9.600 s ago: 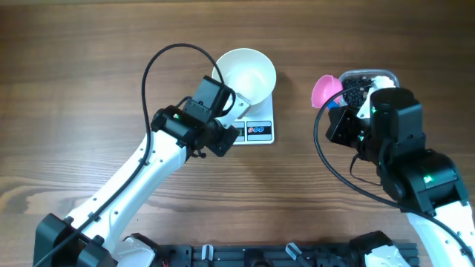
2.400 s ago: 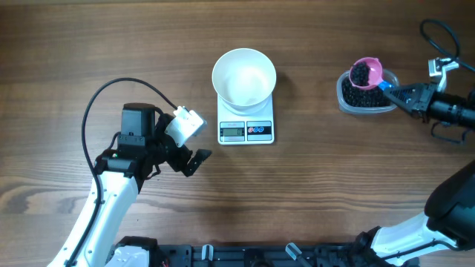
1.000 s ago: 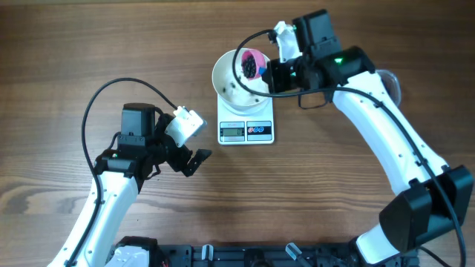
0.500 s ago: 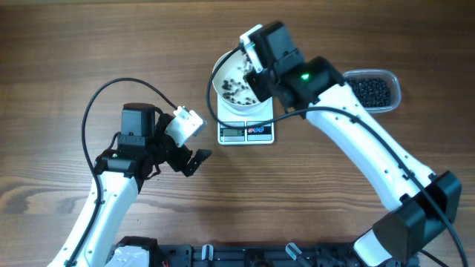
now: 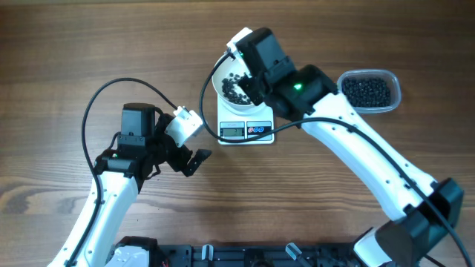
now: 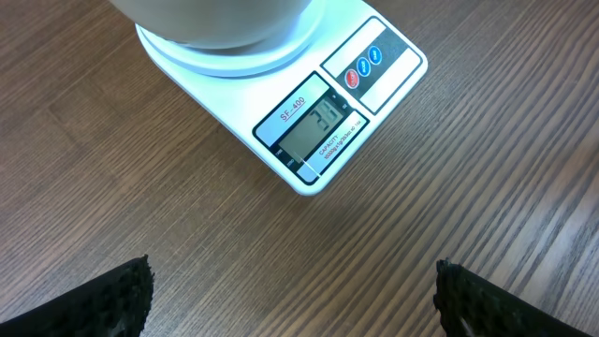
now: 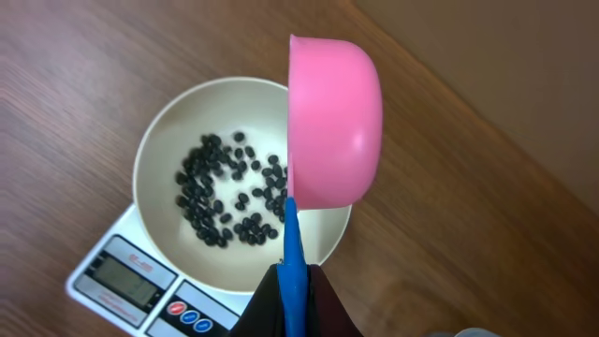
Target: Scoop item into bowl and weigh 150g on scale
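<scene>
Overhead cam sits high and looks straight down on the whole table (image 5: 67,44), both arms in shot. Left wrist cam is low and close, tilted down at the front of the scale (image 6: 318,131). Right wrist cam looks down past a pink scoop (image 7: 332,122) into the bowl (image 7: 159,150). All three share scale and bowl

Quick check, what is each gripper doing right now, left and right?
Left gripper: open, holding nothing.
Right gripper: shut on the blue handle of the pink round plastic scoop, tipped on its side above the round white bowl.
</scene>
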Robot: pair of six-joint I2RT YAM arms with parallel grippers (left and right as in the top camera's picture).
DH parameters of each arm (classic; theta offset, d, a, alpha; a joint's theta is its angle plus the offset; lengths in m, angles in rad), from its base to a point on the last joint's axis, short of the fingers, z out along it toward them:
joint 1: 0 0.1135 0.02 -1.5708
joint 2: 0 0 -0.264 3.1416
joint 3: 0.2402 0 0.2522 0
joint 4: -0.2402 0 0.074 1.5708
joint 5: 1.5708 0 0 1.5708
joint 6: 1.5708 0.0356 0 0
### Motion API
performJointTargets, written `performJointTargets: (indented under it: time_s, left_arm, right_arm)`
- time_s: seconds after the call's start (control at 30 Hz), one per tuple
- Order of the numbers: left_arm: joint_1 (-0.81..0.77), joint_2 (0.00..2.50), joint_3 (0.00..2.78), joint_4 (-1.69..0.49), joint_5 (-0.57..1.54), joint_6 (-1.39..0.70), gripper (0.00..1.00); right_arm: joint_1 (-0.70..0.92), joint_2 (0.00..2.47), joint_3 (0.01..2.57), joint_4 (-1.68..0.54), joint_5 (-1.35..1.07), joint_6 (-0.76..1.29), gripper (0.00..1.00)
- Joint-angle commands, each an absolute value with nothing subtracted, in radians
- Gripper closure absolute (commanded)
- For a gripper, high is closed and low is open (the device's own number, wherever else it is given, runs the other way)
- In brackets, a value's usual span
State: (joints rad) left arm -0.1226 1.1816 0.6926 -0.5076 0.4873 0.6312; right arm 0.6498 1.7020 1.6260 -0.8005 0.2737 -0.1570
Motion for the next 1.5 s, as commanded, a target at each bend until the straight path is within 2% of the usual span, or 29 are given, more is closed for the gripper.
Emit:
performJointTargets:
  time_s: [0.0,0.23,0.3,0.47,0.63,0.93,1.13,1.47]
  left_arm:
    - [-0.129,1.172,0.682,-0.505,0.507,0.650,0.00]
    - [-0.129,1.172,0.682,-0.505,0.506,0.650,0.00]
    - [-0.129,1.172,0.682,-0.505,0.506,0.650,0.00]
    - [-0.129,1.172,0.682,-0.505,0.506,0.650,0.00]
    - [-0.129,1.172,0.682,-0.505,0.506,0.650,0.00]
    - [-0.129,1.172,0.682,-0.505,0.506,0.650,0.00]
    - [-0.129,1.172,0.682,-0.505,0.506,0.650,0.00]
    - [-0.129,1.172,0.682,-0.505,0.506,0.650,0.00]
  right_arm:
    - [0.585,1.606,1.655,-0.818,0.187,-0.099,0.96]
    - [0.268,1.448,1.655,-0.975,0.081,-0.052,0.96]
    - [0.155,1.456,1.654,-1.073,0.094,-0.053,0.96]
    - [0.010,1.562,1.627,-1.173,0.147,-0.079,0.96]
    - [-0.008,1.728,1.627,-1.222,0.323,-0.075,0.96]
    - [-0.010,1.931,1.627,-1.231,0.476,-0.003,0.96]
    - [-0.011,1.942,1.626,-1.205,0.393,-0.001,0.96]
    - [-0.022,1.942,1.561,-1.153,0.120,-0.108,0.96]
